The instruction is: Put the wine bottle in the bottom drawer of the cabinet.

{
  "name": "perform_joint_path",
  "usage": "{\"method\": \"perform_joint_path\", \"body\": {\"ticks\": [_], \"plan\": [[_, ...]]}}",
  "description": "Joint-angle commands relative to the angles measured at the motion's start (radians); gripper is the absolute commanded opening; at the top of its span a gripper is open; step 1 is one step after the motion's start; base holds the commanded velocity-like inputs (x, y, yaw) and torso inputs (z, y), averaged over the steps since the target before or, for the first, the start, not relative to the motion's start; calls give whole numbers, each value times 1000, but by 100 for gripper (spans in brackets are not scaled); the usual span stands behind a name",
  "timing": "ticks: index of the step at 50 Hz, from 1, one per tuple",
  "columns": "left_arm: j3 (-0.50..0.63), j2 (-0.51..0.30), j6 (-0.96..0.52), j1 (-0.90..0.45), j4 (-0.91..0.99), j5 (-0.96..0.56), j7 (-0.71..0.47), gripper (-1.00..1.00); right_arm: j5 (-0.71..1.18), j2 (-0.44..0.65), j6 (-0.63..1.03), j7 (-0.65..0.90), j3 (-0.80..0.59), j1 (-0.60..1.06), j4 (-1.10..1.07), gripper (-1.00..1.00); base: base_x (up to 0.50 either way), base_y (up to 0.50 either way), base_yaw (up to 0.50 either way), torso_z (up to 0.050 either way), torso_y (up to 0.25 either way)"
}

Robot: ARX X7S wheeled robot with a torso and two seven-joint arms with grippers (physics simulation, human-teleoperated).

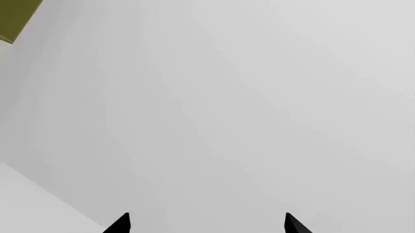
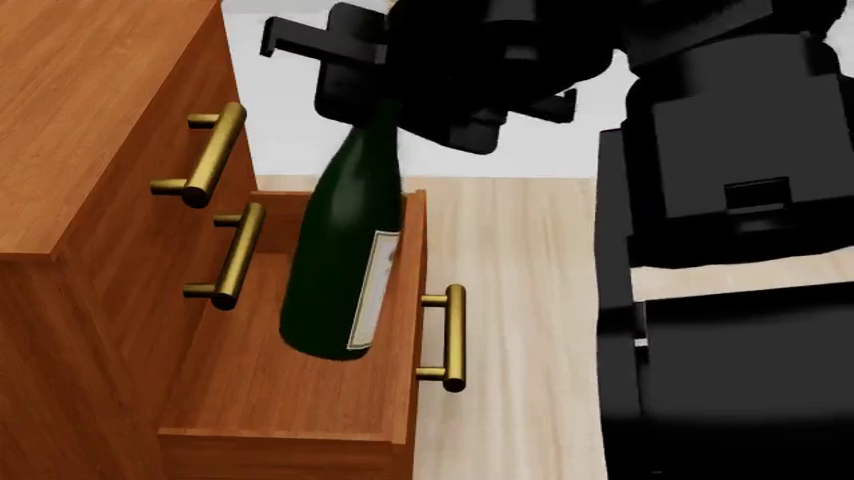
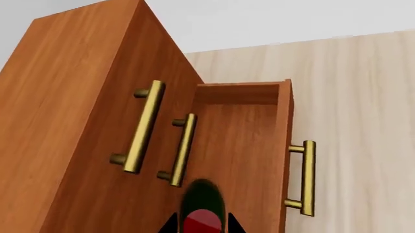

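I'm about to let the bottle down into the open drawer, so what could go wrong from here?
1. The bottle hangs upright in the right hand, gripped at its top; the bottom drawer looks shallower than the bottle, so it may not close.
2. Its base sits close to the drawer's front panel; it could clip that.
3. Released upright, it may topple.

One wine bottle (image 2: 340, 250), one cabinet (image 2: 80, 150), three drawers, three brass handles, bottom drawer (image 2: 307, 400) open
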Motion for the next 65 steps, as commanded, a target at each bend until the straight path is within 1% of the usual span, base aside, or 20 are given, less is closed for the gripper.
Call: {"method": "perform_joint_path", "body": {"ticks": [1,7,8,10,13,18,19,21,22,25,30,41,46,48,49,50,53,65], "plan": [[1,5,-19,9,31,-3,-5,100,79,-24,-20,-56,-88,-2,16,-100,0,0,0,0,0],[4,-25,-57,-18,31,-9,-6,100,316,-24,-64,-51,-313,-7,16,-100,0,0,0,2,2],[2,-10,-16,-7,6,-5,0,100,359,-24,-71,-45,-351,-8,16,-100,0,0,0,0,0],[3,-18,-35,-13,15,-7,-3,100,458,-24,-96,-55,-465,-4,16,-100,0,0,0,0,0],[2,-5,22,-7,-29,-5,8,100,635,-23,-142,-67,-660,1,16,-100,0,0,0,0,0],[3,-6,25,-9,-40,4,5,100,982,-24,-231,-134,-1096,26,16,-100,0,0,0,0,0],[3,-6,20,-10,-37,8,2,100,1039,-24,-238,-151,-1165,30,15,-100,0,0,0,0,0],[3,-5,18,-8,-32,7,1,100,1121,-24,-262,-167,-1271,42,3,-100,0,0,0,0,0],[5,-18,-32,-15,4,8,-8,100,1154,-24,-265,-178,-1310,48,-2,-100,0,0,0,0,0],[4,-7,20,-10,-38,15,-2,100,1207,-24,-284,-198,-1391,64,-18,-100,0,0,0,0,-117],[4,-1,22,-4,-30,8,2,100,1237,-24,-302,-203,-1434,71,-31,-100,0,0,0,0,-213],[4,2,17,0,-18,8,-1,100,1233,-24,-316,-201,-1440,90,-39,-100,0,0,0,0,-174],[4,12,56,4,-53,25,-3,100,1218,-24,-325,-211,-1428,111,-51,-100,0,0,0,0,-147],[4,15,100,1,-91,13,12,100,1206,-24,-332,-211,-1423,118,-65,-100,0,0,0,0,-118],[6,8,95,-8,-100,20,9,100,1205,-24,-325,-215,-1418,121,-68,-100,0,0,0,0,-117],[7,-12,3,-15,-24,10,-4,100,1199,-24,-337,-209,-1415,125,-73,-100,0,0,0,0,-119],[6,-5,38,-11,-51,10,3,100,1187,-24,-341,-212,-1406,139,-88,-100,0,0,0,0,-118],[4,-9,29,-9,-40,-1,8,100,1183,-24,-348,-192,-1387,136,-107,-100,0,0,0,0,-118]]}}
